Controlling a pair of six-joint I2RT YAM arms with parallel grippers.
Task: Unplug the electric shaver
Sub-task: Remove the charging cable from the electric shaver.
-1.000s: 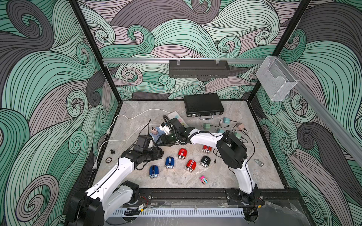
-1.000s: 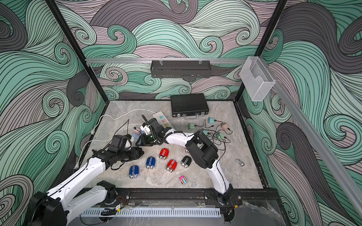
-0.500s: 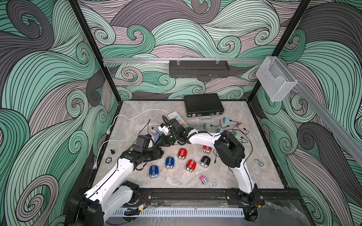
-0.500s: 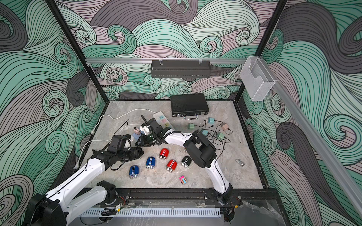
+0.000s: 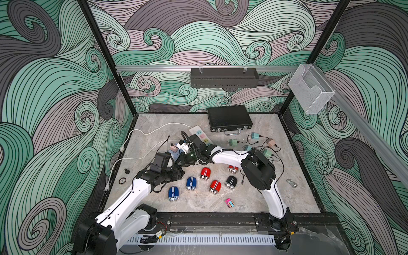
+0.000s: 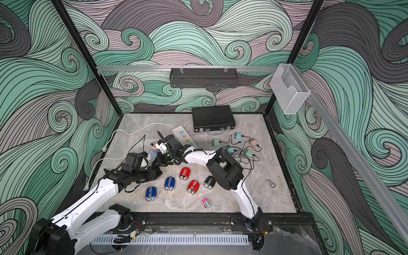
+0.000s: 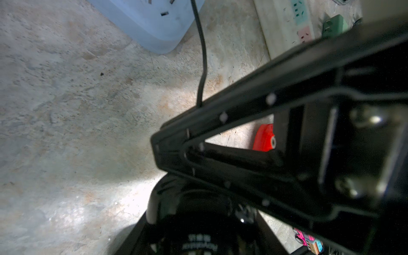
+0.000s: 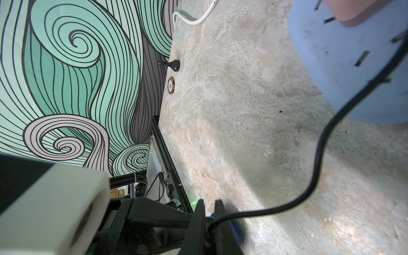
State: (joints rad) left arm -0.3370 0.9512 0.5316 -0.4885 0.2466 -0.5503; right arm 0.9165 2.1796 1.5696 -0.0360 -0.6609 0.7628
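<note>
My right claw (image 8: pixel 209 202) is pinched together on the end of the black cable (image 8: pixel 318 159). This is left of the table's (image 5: pixel 276 198) middle, about halfway between its front and back edges. My left claw (image 5: pixel 179 171) meets it there, clamped on a dark rounded body. I take that to be the electric shaver (image 7: pixel 198 220), though that wrist view is murky. The cable leads to the blue power strip (image 7: pixel 154 19) just beside them.
</note>
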